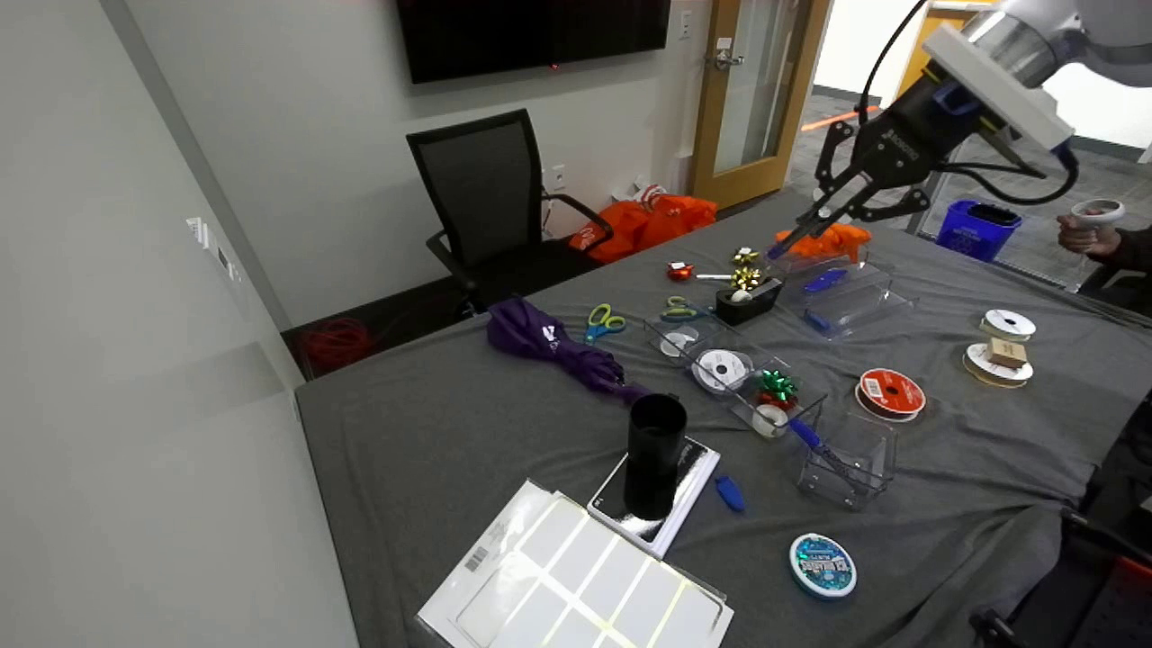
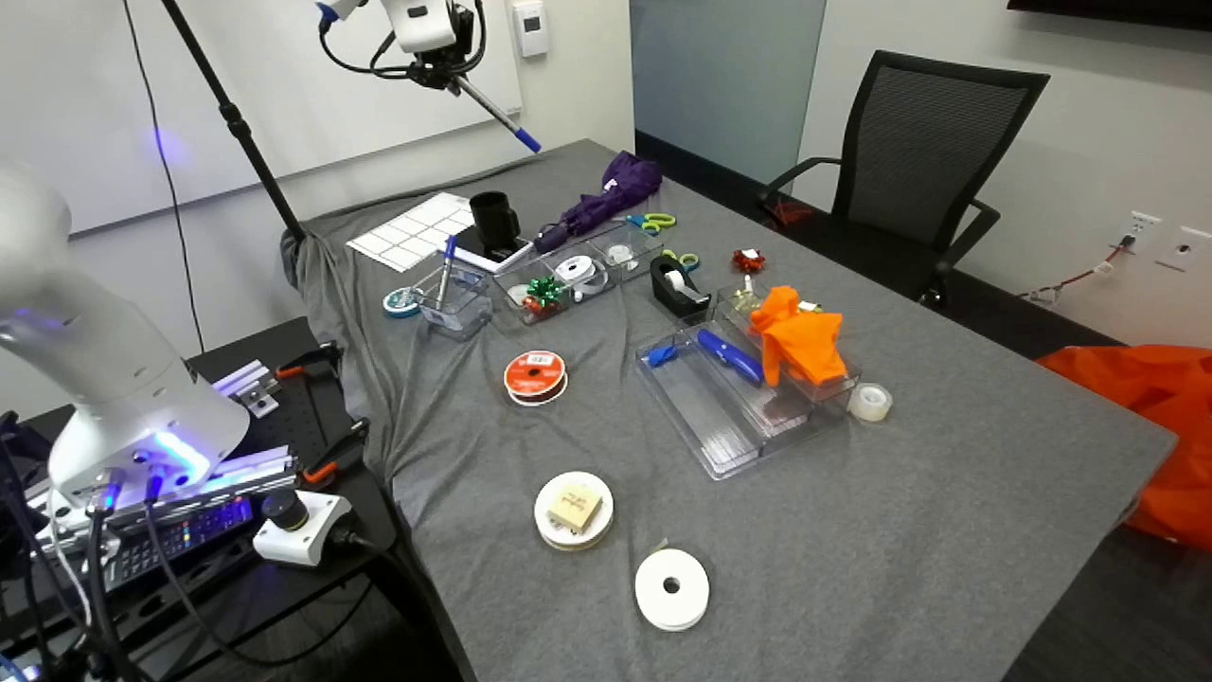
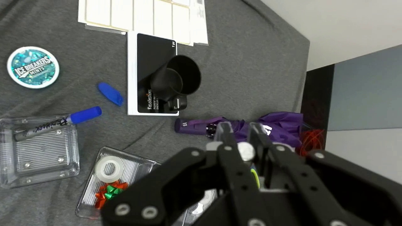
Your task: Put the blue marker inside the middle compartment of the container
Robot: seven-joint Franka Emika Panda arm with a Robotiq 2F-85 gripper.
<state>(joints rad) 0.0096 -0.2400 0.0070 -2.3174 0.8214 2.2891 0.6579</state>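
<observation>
A cylindrical black mug [image 2: 494,223] stood upright on a flat black-and-white box [image 3: 143,69]; a furled purple fabric umbrella [image 1: 571,353] lay just beside the box.

My gripper [image 3: 240,131] is black; the marker [image 2: 494,110] I hold is grey with a blue end. Under the black mug [image 1: 657,441] is a black-and-white package [image 3: 155,50]; near the mug, a purple umbrella [image 1: 553,346] and gridded white labels [image 1: 576,567].

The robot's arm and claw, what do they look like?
The arm is rounded and mostly white, with a bluish light glowing on its base. The claw is black with jointed links, silvery screws and pale lettering; black cables curve beside it.
</observation>
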